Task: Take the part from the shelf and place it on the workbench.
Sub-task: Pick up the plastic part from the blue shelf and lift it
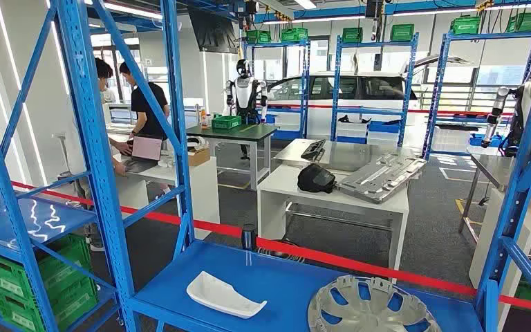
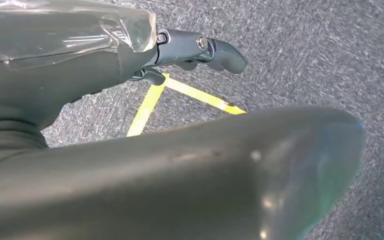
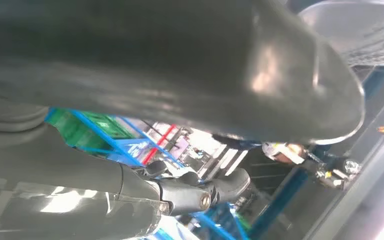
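A: Where's the part rn?

B: I see a white curved panel point(image 1: 225, 294) flat on the blue shelf point(image 1: 276, 280), w/ a silver hubcap point(image 1: 366, 308) near it on the same deck. In the left wrist view my left hand point(image 2: 130, 100) hangs over grey carpet, well apart from the shelf, fingers loose, holding nothing. My right hand point(image 3: 170, 150) is up near blue racking; can't tell if it's open or closed.

A: Which way does it lie?

B: Long axis runs across the shelf front, slightly slanted, narrower end toward the hubcap.

A: Handling?

B: My guess: thin, light, stiff plastic, glossy so prob slippery. I'd pinch the raised long edge near the middle, approx.
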Action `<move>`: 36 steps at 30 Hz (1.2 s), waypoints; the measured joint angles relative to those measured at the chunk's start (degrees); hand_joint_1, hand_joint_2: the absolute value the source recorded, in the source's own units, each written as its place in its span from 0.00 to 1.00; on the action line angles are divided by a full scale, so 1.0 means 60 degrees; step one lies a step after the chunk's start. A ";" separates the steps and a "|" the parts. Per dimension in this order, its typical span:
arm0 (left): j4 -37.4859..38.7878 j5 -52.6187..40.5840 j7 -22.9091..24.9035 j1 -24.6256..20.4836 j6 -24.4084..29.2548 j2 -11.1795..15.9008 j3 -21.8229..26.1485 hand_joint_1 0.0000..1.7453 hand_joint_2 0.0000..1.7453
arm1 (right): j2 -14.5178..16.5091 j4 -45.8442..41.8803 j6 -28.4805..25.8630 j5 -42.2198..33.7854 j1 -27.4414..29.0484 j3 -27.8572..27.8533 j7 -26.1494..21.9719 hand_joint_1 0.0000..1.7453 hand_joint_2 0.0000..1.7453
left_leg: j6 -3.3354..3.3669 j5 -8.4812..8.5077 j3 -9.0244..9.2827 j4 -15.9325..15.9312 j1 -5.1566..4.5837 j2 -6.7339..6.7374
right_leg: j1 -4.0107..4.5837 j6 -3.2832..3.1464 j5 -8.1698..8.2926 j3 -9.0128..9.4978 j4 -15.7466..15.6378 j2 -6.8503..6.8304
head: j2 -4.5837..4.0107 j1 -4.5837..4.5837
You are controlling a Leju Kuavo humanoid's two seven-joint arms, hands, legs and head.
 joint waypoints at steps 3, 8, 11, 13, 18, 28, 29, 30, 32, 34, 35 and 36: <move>0.0005 -0.0043 -0.0035 -0.0013 -0.0012 0.0005 0.0000 0.00 0.00 | 0.0032 0.0046 0.0086 -0.0115 -0.0025 0.0014 -0.0077 0.00 0.00 | -0.0083 -0.0069 0.0022 0.0115 0.0024 0.0038 | -0.0020 -0.0130 0.0045 0.0100 -0.0020 0.0055 | 0.0006 -0.0021; 0.0044 -0.0307 -0.0166 -0.0046 0.0008 0.0006 -0.0001 0.00 0.00 | 0.0164 0.0287 0.0362 -0.0808 -0.0064 0.0022 -0.0018 0.00 0.00 | -0.0266 -0.0841 -0.1461 0.2508 0.0099 0.0185 | -0.0016 -0.0333 -0.0176 0.0389 -0.0033 0.0227 | 0.0005 -0.0067; 0.0043 -0.0370 -0.0189 -0.0028 -0.0045 0.0006 0.0013 0.00 0.00 | 0.0190 0.0426 0.0369 -0.1059 -0.0097 0.0025 0.0091 0.00 0.00 | -0.0195 -0.0553 -0.1871 0.2449 0.0094 0.0176 | 0.0041 -0.0333 -0.0349 0.0617 -0.0038 0.0464 | 0.0005 -0.0081; 0.0020 -0.0366 -0.0191 -0.0025 -0.0064 0.0026 0.0037 0.00 0.00 | 0.0202 0.0482 0.0339 -0.1035 -0.0144 0.0026 0.0125 0.00 0.00 | 0.0043 0.0347 -0.1474 0.1140 0.0003 0.0140 | 0.0090 -0.0344 -0.0476 0.0817 -0.0053 0.0572 | 0.0005 -0.0088; -0.0088 -0.0223 -0.0177 -0.0053 -0.0063 0.0058 0.0078 0.00 0.00 | 0.0228 0.0546 0.0233 -0.0801 -0.0208 0.0073 0.0216 0.00 0.00 | 0.0460 0.0815 -0.0858 -0.0147 -0.0201 0.0090 | 0.0072 -0.0114 -0.0527 0.1041 -0.0061 0.0669 | 0.0005 -0.0105; -0.0187 0.0736 0.0380 0.0316 0.0127 -0.0005 -0.0369 0.00 0.00 | 0.0285 0.0535 0.0240 -0.0970 -0.0285 0.0118 0.0321 0.00 0.00 | 0.0268 0.0420 -0.0163 -0.0254 -0.0037 0.0104 | -0.0153 0.0404 -0.0369 -0.0207 0.0881 0.0099 | 0.0005 -0.0043; -0.0214 0.0787 0.0407 0.0346 0.0132 -0.0003 -0.0430 0.00 0.00 | 0.0292 0.0536 0.0257 -0.1004 -0.0285 0.0117 0.0323 0.00 0.00 | 0.0199 0.0332 -0.0115 -0.0193 -0.0023 0.0101 | -0.0153 0.0392 -0.0185 -0.0028 0.0358 0.0059 | 0.0003 -0.0036; -0.0243 0.0814 0.0422 0.0363 0.0136 -0.0001 -0.0481 0.00 0.00 | 0.0300 0.0537 0.0265 -0.1021 -0.0283 0.0117 0.0325 0.00 0.00 | 0.0126 0.0250 -0.0104 -0.0143 -0.0024 0.0103 | -0.0132 0.0314 -0.0092 0.0094 0.0063 0.0028 | 0.0002 -0.0030; -0.0292 0.0831 0.0437 0.0406 0.0137 0.0003 -0.0561 0.00 0.00 | 0.0319 0.0532 0.0270 -0.1037 -0.0278 0.0115 0.0325 0.00 0.00 | 0.0000 0.0143 -0.0078 -0.0037 -0.0036 0.0129 | -0.0091 0.0045 -0.0145 0.0132 -0.0015 0.0032 | 0.0001 -0.0029; -0.0337 0.0886 0.0468 0.0455 0.0145 0.0006 -0.0638 0.00 0.00 | 0.0344 0.0516 0.0282 -0.1068 -0.0278 0.0111 0.0341 0.00 0.00 | -0.0092 0.0045 -0.0096 0.0111 -0.0007 0.0182 | -0.0122 -0.0092 -0.0094 0.0241 -0.0013 0.0104 | 0.0006 -0.0045; -0.0360 0.0961 0.0493 0.0472 0.0161 0.0009 -0.0677 0.00 0.00 | 0.0364 0.0509 0.0298 -0.1096 -0.0289 0.0111 0.0375 0.00 0.00 | -0.0139 -0.0050 -0.0217 0.0361 0.0018 0.0201 | -0.0131 -0.0138 -0.0116 0.0310 -0.0017 0.0132 | 0.0006 -0.0059; -0.0385 0.1057 0.0525 0.0484 0.0183 0.0010 -0.0720 0.00 0.00 | 0.0391 0.0502 0.0313 -0.1113 -0.0299 0.0112 0.0419 0.00 0.00 | -0.0194 -0.0207 -0.0463 0.0800 0.0043 0.0214 | -0.0132 -0.0182 -0.0149 0.0370 -0.0021 0.0151 | 0.0008 -0.0068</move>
